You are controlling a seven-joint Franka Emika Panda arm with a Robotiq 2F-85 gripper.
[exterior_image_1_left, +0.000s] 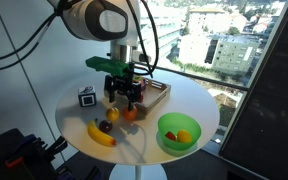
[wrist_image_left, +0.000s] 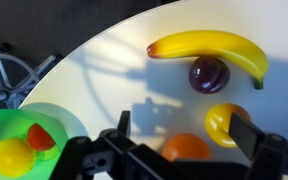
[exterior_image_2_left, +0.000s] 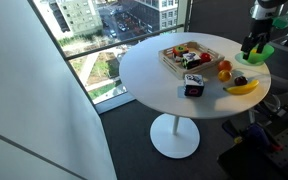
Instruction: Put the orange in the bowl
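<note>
Orange sits on the counter, at 6 o'clock in the wrist view, between my jaws, which are apart and not gripping. Bowl, at 8 o'clock, holds only other fruit. My judgement: grasp, lift and drop all remain.

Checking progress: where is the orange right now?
Wrist view: the orange lies on the table at bottom centre, right of the bowl, beside the paler fruit.
</note>
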